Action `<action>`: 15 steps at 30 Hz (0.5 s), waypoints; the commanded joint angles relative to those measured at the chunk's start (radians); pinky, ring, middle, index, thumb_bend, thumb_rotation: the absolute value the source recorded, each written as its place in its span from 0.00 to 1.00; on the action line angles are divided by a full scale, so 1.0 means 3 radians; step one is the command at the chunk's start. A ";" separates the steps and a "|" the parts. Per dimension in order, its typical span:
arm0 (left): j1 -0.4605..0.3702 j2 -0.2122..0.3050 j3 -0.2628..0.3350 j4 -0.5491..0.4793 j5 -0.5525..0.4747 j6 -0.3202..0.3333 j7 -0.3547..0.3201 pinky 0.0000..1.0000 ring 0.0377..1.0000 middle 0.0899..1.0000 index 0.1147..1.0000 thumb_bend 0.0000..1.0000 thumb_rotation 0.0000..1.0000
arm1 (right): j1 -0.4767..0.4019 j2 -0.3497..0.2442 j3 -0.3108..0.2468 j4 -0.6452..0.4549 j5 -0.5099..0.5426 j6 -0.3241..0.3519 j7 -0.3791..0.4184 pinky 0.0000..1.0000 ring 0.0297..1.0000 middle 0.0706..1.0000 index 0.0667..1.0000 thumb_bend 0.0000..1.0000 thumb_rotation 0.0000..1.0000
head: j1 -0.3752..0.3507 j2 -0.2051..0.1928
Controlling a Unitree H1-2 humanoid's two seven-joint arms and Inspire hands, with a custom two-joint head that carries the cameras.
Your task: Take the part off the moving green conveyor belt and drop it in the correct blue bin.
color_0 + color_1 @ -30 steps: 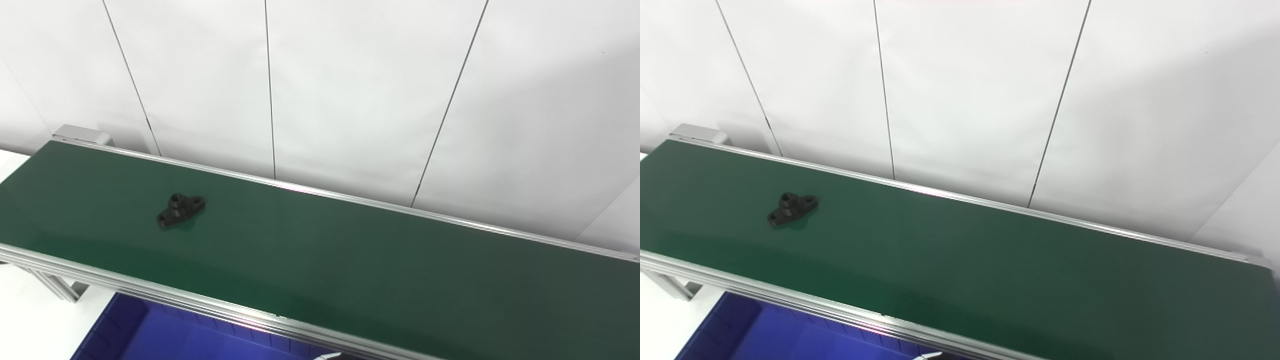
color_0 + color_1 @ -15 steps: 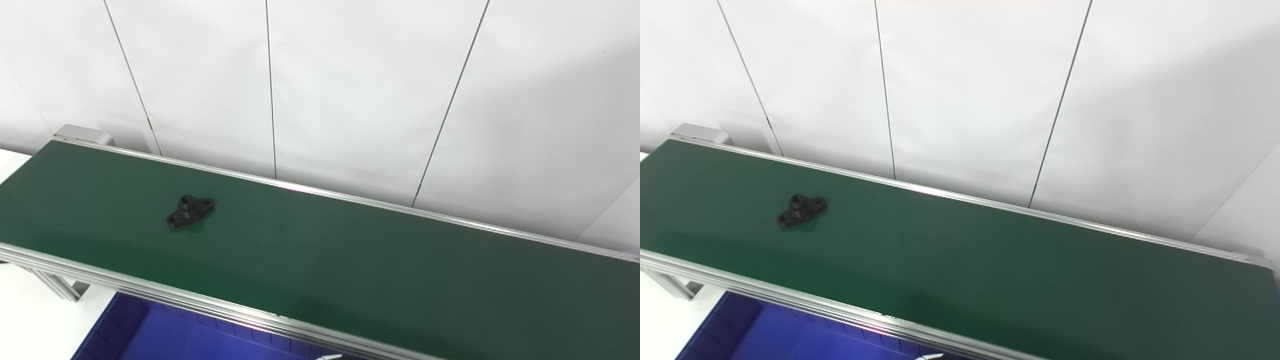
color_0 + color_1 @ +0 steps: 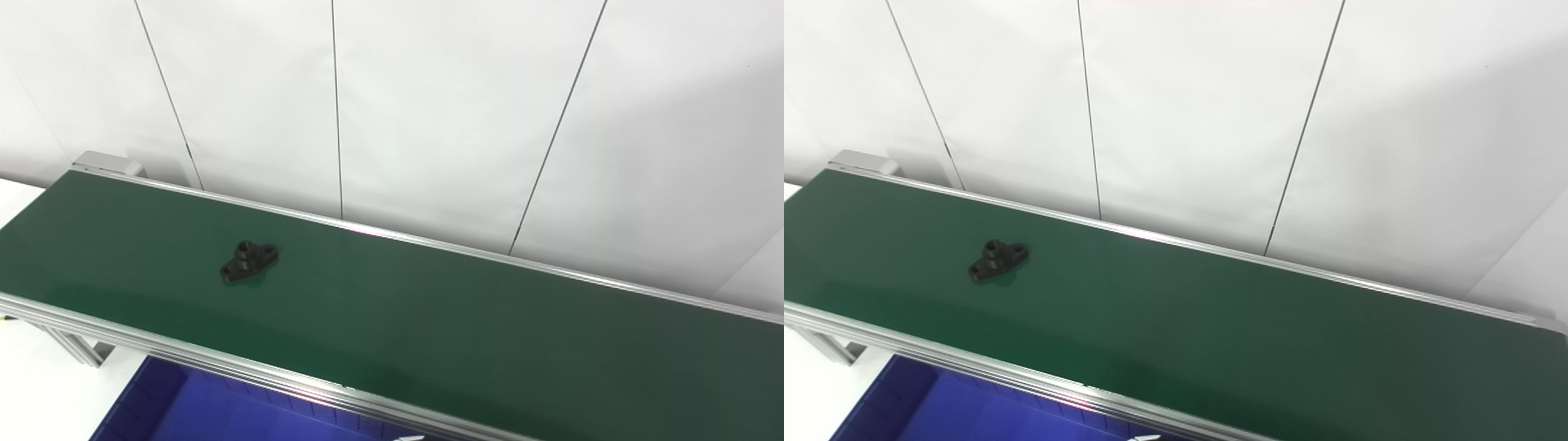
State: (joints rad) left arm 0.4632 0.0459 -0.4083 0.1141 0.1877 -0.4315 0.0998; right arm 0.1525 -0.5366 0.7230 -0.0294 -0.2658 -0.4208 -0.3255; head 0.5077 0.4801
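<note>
Riding: small black moulded part with a raised round boss and a flat two-hole flange (image 3: 248, 261) lies flat on the long green conveyor belt (image 3: 429, 318), towards the belt's left end, about midway between the far rail and the near rail.
Why there: nothing touches it; judging by the task, the belt carries it along and it awaits a pick.
Orientation: flange runs diagonally across the belt, boss upward, so a grasp from above looks workable.
Hands: neither hand is in view, so whether they are spread or closed cannot be told. A small pale sliver (image 3: 409, 438) at the bottom edge is too small to name.
Bin: deep blue plastic bin (image 3: 202, 416) sits below the belt's near rail, near the left end.
Bin contents: visible part shows only ribbed inner walls and bare floor; most is hidden.
Stage: pick not yet begun.
</note>
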 commanded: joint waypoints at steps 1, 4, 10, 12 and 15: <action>-0.0126 -0.0226 -0.0060 0.0021 0.0053 -0.0119 -0.0014 0.67 0.74 0.76 0.77 0.81 0.89 | -0.0061 -0.0072 0.0052 -0.0197 0.0041 -0.0164 -0.0119 0.53 0.67 0.77 0.82 0.81 0.97 | 0.0002 0.0002; -0.0128 -0.0227 -0.0063 0.0019 0.0087 -0.0121 0.0003 0.69 0.75 0.75 0.77 0.81 0.90 | -0.0070 -0.0123 0.0091 -0.0357 0.0121 -0.0164 -0.0116 0.54 0.68 0.77 0.83 0.77 0.87 | 0.0006 0.0001; -0.0139 -0.0217 -0.0076 0.0024 0.0093 -0.0126 0.0017 0.68 0.74 0.74 0.77 0.80 0.91 | -0.0112 -0.0169 0.0094 -0.0640 0.0080 -0.0164 -0.0225 0.53 0.68 0.79 0.85 0.85 0.96 | 0.0007 0.0002; -0.0138 -0.0216 -0.0071 0.0023 0.0107 -0.0124 0.0016 0.68 0.74 0.75 0.77 0.80 0.91 | -0.0155 -0.0171 0.0075 -0.0721 0.0114 -0.0164 -0.0245 0.55 0.69 0.78 0.86 0.85 0.97 | -0.0006 0.0002; -0.0129 -0.0224 -0.0056 0.0019 0.0115 -0.0117 0.0007 0.67 0.74 0.75 0.77 0.81 0.91 | -0.0260 -0.0109 0.0026 -0.0811 0.0097 -0.0164 -0.0364 0.52 0.66 0.76 0.84 0.83 0.97 | -0.0012 0.0002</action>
State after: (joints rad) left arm 0.4634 0.0454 -0.4081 0.1120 0.2016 -0.4315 0.1000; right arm 0.1027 -0.5732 0.7472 -0.2261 -0.2428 -0.4215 -0.4064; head 0.5062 0.4801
